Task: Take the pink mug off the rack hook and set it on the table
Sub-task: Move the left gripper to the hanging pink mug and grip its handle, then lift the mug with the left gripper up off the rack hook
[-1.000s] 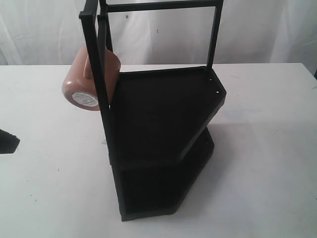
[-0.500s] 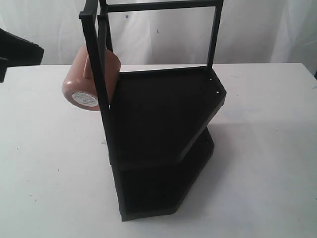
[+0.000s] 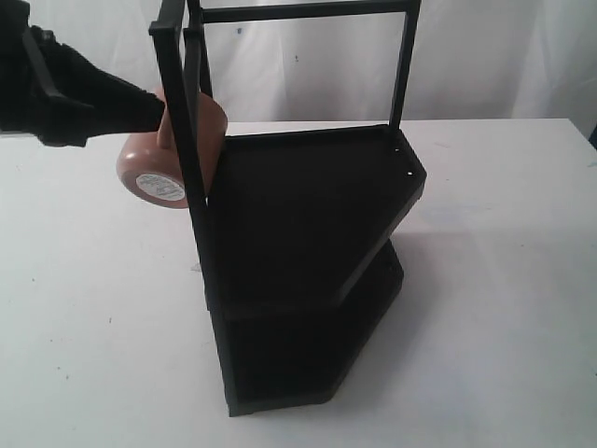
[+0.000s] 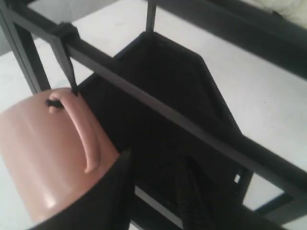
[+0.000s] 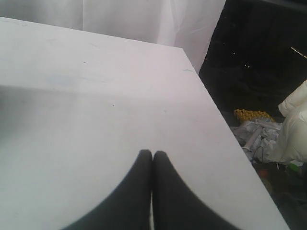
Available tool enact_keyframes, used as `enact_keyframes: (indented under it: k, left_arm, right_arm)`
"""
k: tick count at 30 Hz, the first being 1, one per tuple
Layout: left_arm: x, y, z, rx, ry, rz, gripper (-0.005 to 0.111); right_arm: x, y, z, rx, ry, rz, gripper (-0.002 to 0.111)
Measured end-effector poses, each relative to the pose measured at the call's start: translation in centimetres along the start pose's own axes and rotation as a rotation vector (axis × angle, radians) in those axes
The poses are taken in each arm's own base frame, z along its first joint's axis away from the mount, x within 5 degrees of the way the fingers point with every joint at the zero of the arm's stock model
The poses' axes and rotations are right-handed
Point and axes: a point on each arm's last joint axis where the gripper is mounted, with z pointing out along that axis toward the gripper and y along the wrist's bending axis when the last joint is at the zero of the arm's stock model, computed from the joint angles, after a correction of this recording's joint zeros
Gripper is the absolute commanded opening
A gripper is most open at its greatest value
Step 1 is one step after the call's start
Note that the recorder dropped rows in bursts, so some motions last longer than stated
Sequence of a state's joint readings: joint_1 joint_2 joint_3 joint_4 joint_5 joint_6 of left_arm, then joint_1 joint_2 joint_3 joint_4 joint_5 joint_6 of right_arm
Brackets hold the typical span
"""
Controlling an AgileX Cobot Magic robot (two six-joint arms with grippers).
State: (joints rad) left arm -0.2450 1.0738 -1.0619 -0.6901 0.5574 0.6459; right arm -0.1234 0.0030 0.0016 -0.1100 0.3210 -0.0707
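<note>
And there was the pink mug (image 3: 164, 157), off the table (image 3: 504, 280) and hung at about ten o'clock from the rack's (image 3: 308, 224) middle in the exterior view. It was tipped on its side against the near upright post, with the white sticker on its base facing out. The left gripper (image 3: 149, 107) reached in from nine o'clock, and its dark tip was right up against the mug's upper wall. From the left wrist view the mug (image 4: 43, 158) hung by its handle (image 4: 88, 139) on a small black hook (image 4: 55, 102) fixed to a rack (image 4: 192, 86) bar. The left gripper (image 4: 153, 160) had its jaws spread apart with nothing clamped, one finger (image 4: 108, 196) alongside the mug's wall just past the handle and the other over the dark shelf. Over on the right wrist view, the right gripper (image 5: 152, 155) had its jaws pressed tight together, holding nothing, above bare table (image 5: 96, 96) near a corner.
</note>
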Motion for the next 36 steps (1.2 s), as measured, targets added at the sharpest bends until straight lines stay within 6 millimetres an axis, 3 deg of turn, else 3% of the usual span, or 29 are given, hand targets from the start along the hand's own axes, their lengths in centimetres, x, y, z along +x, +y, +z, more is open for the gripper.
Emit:
enact_keyframes:
  k: [7,14,21,36]
  left_arm:
    - [0.0,1.2,1.7,-0.029,0.001,0.002,0.036]
    - [-0.5,2.0,2.0,-0.103,-0.054,0.065,0.037]
    - [-0.2,2.7,3.1,-0.117,-0.034,0.103,0.062]
    - [0.0,2.9,3.7,-0.105,-0.014,0.097,0.062]
  right_arm:
    - [0.0,0.0,0.0,0.0,0.0,0.0,0.0]
    - [0.0,0.0,0.0,0.0,0.0,0.0,0.0]
    - [0.0,0.0,0.0,0.0,0.0,0.0,0.0]
    - [0.0,0.0,0.0,0.0,0.0,0.0,0.0]
